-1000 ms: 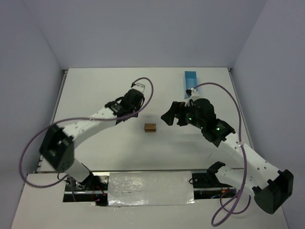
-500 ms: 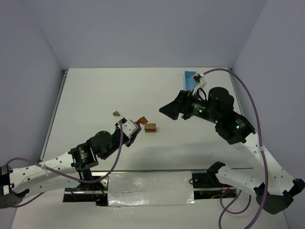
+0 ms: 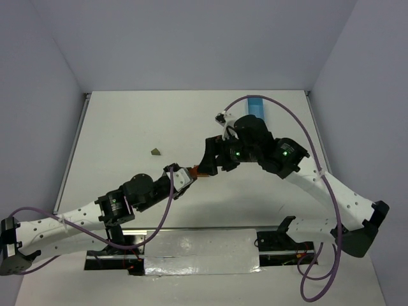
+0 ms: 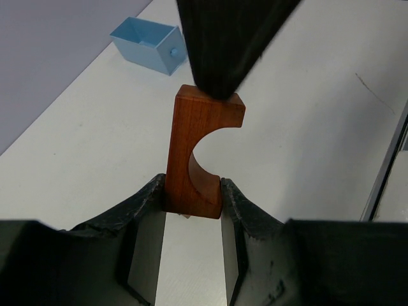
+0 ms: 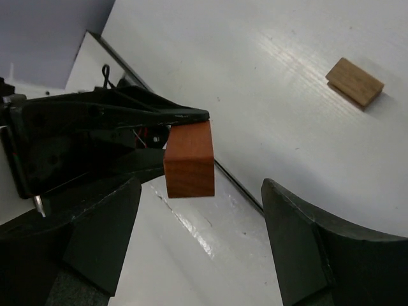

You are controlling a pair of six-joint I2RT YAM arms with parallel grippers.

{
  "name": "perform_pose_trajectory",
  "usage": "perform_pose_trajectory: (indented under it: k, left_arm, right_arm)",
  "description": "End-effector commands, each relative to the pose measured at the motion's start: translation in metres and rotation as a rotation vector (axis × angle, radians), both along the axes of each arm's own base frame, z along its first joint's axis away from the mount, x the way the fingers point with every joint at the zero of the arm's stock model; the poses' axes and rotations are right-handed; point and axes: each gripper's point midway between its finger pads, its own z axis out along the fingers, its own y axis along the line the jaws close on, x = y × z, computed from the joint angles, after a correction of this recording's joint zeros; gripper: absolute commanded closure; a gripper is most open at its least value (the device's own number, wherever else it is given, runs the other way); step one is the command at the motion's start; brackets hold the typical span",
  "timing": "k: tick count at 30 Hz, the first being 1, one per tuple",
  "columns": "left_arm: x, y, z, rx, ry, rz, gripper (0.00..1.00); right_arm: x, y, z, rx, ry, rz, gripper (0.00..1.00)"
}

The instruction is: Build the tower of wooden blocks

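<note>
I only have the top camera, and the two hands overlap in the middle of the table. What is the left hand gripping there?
Observer: In the left wrist view, the left hand clamps one end of an orange arch block, with the cutout facing sideways.
Operator: Does the right hand have hold of it too?
Observer: No. In the right wrist view, the right hand is open. Its fingers are spread on either side of the arch's free end, with a gap showing on both sides.
</note>
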Motion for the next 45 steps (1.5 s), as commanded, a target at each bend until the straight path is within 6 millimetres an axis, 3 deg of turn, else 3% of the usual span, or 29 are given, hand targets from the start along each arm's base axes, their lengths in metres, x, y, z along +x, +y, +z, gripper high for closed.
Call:
perform_pose_trajectory:
  k: [1, 3, 5, 8, 10, 11, 13, 14, 15, 17, 18, 19, 21, 22, 23, 25, 26, 30, 32, 40, 45]
  left_arm:
    - [-0.006, -0.011, 0.038, -0.087, -0.073, -0.065, 1.00]
    - [-0.009, -0.012, 0.039, -0.090, -0.074, -0.081, 1.00]
    - [-0.010, -0.011, 0.040, -0.095, -0.076, -0.085, 1.00]
    - [-0.012, -0.011, 0.042, -0.102, -0.076, -0.096, 1.00]
    - [-0.013, -0.011, 0.043, -0.107, -0.072, -0.098, 0.92]
    - [-0.013, -0.011, 0.044, -0.108, -0.071, -0.094, 0.84]
    - [-0.011, -0.009, 0.045, -0.116, -0.064, -0.078, 0.71]
    - [-0.007, -0.006, 0.048, -0.128, -0.062, -0.049, 0.49]
    - [-0.005, -0.005, 0.050, -0.151, -0.042, -0.029, 0.38]
    - [-0.001, 0.000, 0.059, -0.197, 0.014, 0.026, 0.01]
    - [-0.002, 0.000, 0.063, -0.215, 0.040, 0.032, 0.01]
    - [-0.005, -0.001, 0.068, -0.251, 0.086, 0.027, 0.01]
    - [-0.020, -0.007, 0.087, -0.343, 0.183, -0.034, 0.01]
    - [-0.030, -0.006, 0.098, -0.392, 0.202, -0.080, 0.01]
    - [-0.040, -0.008, 0.107, -0.446, 0.237, -0.130, 0.01]
    - [-0.062, -0.009, 0.127, -0.517, 0.232, -0.253, 0.01]
    - [-0.070, -0.010, 0.131, -0.528, 0.239, -0.294, 0.00]
    - [-0.099, -0.026, 0.133, -0.466, 0.248, -0.483, 0.03]
    - [-0.108, -0.031, 0.138, -0.469, 0.246, -0.551, 0.06]
    - [-0.143, -0.033, 0.165, -0.525, 0.185, -0.781, 0.16]
    - [-0.145, -0.031, 0.175, -0.555, 0.160, -0.792, 0.25]
  right_arm:
    - [-0.009, 0.018, 0.004, -0.002, -0.022, 0.095, 0.17]
    - [-0.010, 0.026, 0.002, 0.005, -0.020, 0.121, 0.17]
    - [-0.007, 0.029, 0.003, 0.014, -0.027, 0.120, 0.25]
    - [-0.005, 0.032, 0.004, 0.021, -0.044, 0.126, 0.52]
    - [-0.006, 0.034, 0.008, 0.039, -0.066, 0.150, 0.86]
    - [-0.007, 0.034, 0.009, 0.045, -0.076, 0.156, 1.00]
    - [-0.011, 0.036, 0.010, 0.071, -0.095, 0.186, 1.00]
    - [-0.012, 0.036, 0.011, 0.079, -0.108, 0.200, 1.00]
    - [-0.012, 0.036, 0.007, 0.077, -0.131, 0.214, 1.00]
    - [-0.006, 0.031, 0.023, 0.121, -0.235, 0.187, 1.00]
    - [0.001, 0.025, 0.013, 0.101, -0.288, 0.155, 1.00]
    - [-0.004, 0.013, 0.033, 0.153, -0.379, 0.136, 1.00]
    - [-0.005, 0.008, 0.045, 0.261, -0.544, 0.125, 1.00]
    - [-0.012, 0.002, 0.053, 0.302, -0.630, 0.144, 1.00]
    - [-0.029, -0.014, 0.079, 0.390, -0.736, 0.148, 1.00]
    - [-0.048, -0.020, 0.090, 0.492, -0.876, 0.202, 1.00]
    - [-0.059, -0.029, 0.102, 0.538, -0.930, 0.213, 1.00]
    - [-0.096, -0.032, 0.122, 0.675, -1.025, 0.354, 1.00]
    - [-0.109, -0.033, 0.127, 0.719, -1.049, 0.411, 1.00]
    - [-0.116, -0.030, 0.133, 0.739, -1.056, 0.456, 1.00]
    - [-0.125, -0.022, 0.121, 0.739, -1.020, 0.551, 1.00]
